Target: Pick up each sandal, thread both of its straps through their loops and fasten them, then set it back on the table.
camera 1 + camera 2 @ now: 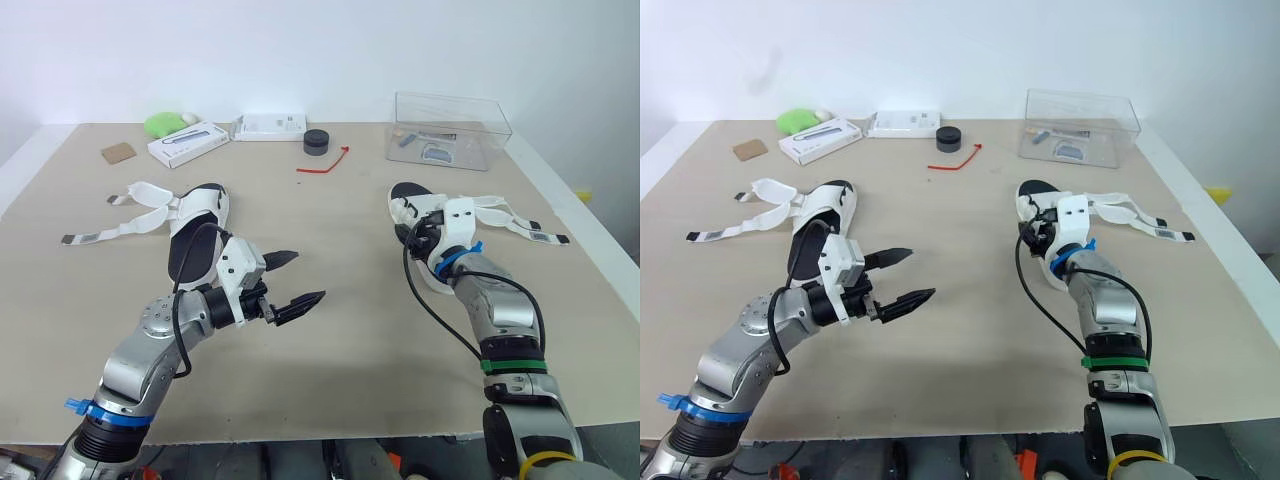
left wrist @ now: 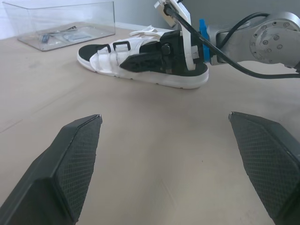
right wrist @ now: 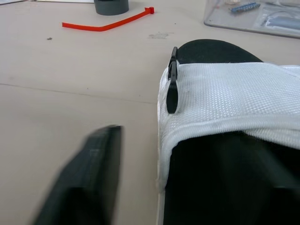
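Two white sandals with black footbeds lie on the beige table (image 1: 340, 330). The left sandal (image 1: 197, 232) has both straps (image 1: 130, 212) spread loose to its left. My left gripper (image 1: 290, 280) hovers open just right of its heel, holding nothing. The right sandal (image 1: 412, 205) has its straps (image 1: 515, 222) lying loose to its right. My right gripper (image 1: 418, 238) sits low over this sandal's heel end, open. One finger (image 3: 89, 178) hangs just outside the sandal's white mesh band (image 3: 234, 101), not touching it. The other finger is hidden.
At the back right stands a clear plastic box (image 1: 450, 128) holding small items. Along the back lie a black round puck (image 1: 316, 142), a red zip tie (image 1: 325, 163), two white boxes (image 1: 187, 143) (image 1: 268, 126), a green object (image 1: 162, 123) and a brown card (image 1: 118, 152).
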Robot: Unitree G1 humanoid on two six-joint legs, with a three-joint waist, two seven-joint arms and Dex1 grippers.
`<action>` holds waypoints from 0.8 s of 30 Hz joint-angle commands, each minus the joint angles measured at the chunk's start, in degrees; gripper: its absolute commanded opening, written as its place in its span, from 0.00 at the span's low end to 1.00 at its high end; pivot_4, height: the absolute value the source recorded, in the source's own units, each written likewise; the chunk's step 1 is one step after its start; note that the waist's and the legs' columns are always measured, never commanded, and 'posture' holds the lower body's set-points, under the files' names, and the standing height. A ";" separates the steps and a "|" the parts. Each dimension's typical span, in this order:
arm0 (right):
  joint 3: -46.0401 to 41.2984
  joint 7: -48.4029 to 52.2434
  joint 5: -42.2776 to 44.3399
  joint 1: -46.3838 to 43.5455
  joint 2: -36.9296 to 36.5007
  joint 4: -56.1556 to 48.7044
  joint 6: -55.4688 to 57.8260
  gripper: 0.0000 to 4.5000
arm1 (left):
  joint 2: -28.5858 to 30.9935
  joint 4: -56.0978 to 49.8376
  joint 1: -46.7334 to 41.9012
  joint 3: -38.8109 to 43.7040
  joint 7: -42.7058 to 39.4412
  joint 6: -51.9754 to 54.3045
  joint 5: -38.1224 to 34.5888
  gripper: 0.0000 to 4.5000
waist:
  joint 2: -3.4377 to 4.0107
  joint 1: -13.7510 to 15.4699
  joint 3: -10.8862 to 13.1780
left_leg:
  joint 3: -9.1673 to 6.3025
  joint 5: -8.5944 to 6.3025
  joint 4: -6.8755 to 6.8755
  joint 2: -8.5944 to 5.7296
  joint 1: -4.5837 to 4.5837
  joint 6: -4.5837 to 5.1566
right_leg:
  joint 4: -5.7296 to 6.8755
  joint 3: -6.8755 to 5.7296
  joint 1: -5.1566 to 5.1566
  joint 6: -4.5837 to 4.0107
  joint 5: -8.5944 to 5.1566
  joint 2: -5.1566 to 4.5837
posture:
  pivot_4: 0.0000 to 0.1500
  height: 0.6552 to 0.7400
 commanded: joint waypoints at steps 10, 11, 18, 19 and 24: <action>6.44 22.37 1.82 -1.55 -5.09 -2.95 -2.82 0.04 | 4.25 -1.40 -0.09 4.21 -2.88 -0.53 -1.76 1.00 | 0.04 -0.17 0.03 | 0.00 0.00 0.00 0.03 0.01 0.00 | 0.00 0.00 -0.01 0.00 -0.01 0.05 | 1.00 1.00; 8.75 28.81 2.70 -0.92 -7.25 -5.66 -2.69 0.04 | 5.27 -1.25 0.11 4.81 -4.12 -0.62 -2.21 1.00 | 0.04 -0.24 0.03 | 0.00 0.00 -0.02 0.03 0.01 0.00 | -0.01 0.00 -0.03 0.02 -0.03 0.06 | 1.00 1.00; 17.24 54.53 5.80 3.54 -17.35 -17.97 -5.27 0.04 | 9.45 -1.54 1.38 6.81 -8.92 -0.21 -3.95 1.00 | 0.05 0.19 0.05 | -0.11 -0.07 -0.06 0.10 -0.02 0.05 | -0.04 -0.15 -0.02 0.13 -0.23 0.08 | 1.00 1.00; 18.22 57.21 5.74 4.05 -18.26 -18.85 -6.50 0.04 | 9.97 -1.76 1.78 7.04 -9.47 -0.06 -4.29 1.00 | 0.05 0.26 0.05 | -0.11 -0.07 -0.06 0.08 -0.03 0.05 | -0.04 -0.15 -0.02 0.13 -0.23 0.05 | 1.00 1.00; 21.40 65.40 3.32 3.39 -19.63 -16.53 -15.43 0.04 | 12.12 -3.18 4.01 7.72 -11.65 0.55 -5.65 1.00 | 0.02 0.22 0.06 | -0.06 -0.07 -0.03 0.04 0.00 0.05 | -0.05 -0.15 -0.01 0.21 -0.28 0.00 | 1.00 1.00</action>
